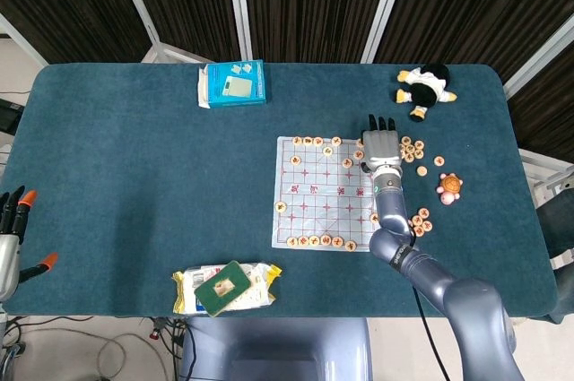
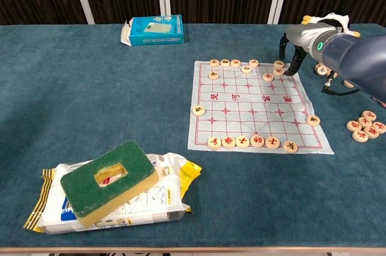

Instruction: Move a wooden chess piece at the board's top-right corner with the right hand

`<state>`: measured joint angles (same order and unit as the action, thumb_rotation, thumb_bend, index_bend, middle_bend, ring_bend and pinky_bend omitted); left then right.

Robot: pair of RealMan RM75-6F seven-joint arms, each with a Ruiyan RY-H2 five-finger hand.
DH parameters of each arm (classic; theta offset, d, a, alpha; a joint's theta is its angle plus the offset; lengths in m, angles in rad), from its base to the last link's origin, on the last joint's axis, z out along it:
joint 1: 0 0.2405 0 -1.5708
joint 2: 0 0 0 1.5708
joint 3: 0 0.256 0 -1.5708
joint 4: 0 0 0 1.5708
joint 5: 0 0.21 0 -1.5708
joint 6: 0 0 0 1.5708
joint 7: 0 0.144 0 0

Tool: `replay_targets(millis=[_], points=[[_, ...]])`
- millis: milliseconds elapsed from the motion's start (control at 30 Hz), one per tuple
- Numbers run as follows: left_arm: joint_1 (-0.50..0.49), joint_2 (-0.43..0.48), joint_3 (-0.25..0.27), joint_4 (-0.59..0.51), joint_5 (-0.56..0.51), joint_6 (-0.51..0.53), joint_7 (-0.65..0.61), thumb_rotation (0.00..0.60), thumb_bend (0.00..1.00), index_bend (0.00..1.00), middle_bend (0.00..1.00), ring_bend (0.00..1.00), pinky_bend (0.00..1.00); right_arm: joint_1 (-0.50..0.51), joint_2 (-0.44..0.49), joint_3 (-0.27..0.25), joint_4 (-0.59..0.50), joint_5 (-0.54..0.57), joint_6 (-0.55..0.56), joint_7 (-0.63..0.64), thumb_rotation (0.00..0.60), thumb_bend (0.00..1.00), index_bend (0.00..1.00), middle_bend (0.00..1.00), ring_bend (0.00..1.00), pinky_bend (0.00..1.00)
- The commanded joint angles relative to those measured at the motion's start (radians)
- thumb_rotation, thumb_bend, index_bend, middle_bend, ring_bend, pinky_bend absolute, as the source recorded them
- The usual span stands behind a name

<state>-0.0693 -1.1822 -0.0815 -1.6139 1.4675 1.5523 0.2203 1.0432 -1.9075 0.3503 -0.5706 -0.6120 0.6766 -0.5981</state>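
At the far left edge of the head view, the left robot hand (image 1: 9,220) is hanging off the side of the dark teal felt-covered table (image 1: 134,184), well apart from everything that matters; its dark, orange-tipped fingers are looking spread with nothing in them. Moving rightward, a light blue cardboard box (image 2: 152,30) is lying near the back, and a green sponge block (image 2: 108,181) is resting on a crinkled yellow-and-white snack packet (image 2: 172,177) near the front.

Right of centre, the pale square paper chess board with red grid lines (image 2: 253,108) is lying flat, with round pieces lining its far and near rows. The round light-wooden chess piece with a red character (image 2: 278,64) is sitting at the board's top-right corner, a low flat disc with no long axis to speak of, and a similar disc is lying just beside it on the near side.

The right robot hand (image 2: 294,48) is hovering just over that corner, by far the nearer hand. Its dark fingers (image 2: 292,63) are pointing down and apart, clamped on nothing, with the tips reaching down just to the right of the corner piece; whether they are touching it I cannot tell. The piece is lying slightly left of the fingertips, so I judge only a small leftward closing is needed.

Further right, loose wooden discs (image 2: 365,126) are lying scattered on the felt.
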Motion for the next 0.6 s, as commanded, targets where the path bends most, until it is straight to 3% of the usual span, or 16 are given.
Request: replay_targets(millis=[33, 600], points=[[-0.001, -0.002, 0.000, 0.000, 0.000, 0.000, 0.002, 0.600, 0.05, 0.01, 0.00, 0.00, 0.05, 0.002, -0.012, 0.009, 0.024, -0.012, -0.015, 0.015, 0.600, 0.35, 0.39, 0.00, 0.00, 0.02], [-0.003, -0.005, -0.003, 0.002, -0.006, 0.000, 0.010, 0.600, 0.05, 0.01, 0.00, 0.00, 0.05, 0.014, -0.059, 0.044, 0.111, -0.047, -0.060, 0.038, 0.600, 0.35, 0.42, 0.00, 0.00, 0.02]])
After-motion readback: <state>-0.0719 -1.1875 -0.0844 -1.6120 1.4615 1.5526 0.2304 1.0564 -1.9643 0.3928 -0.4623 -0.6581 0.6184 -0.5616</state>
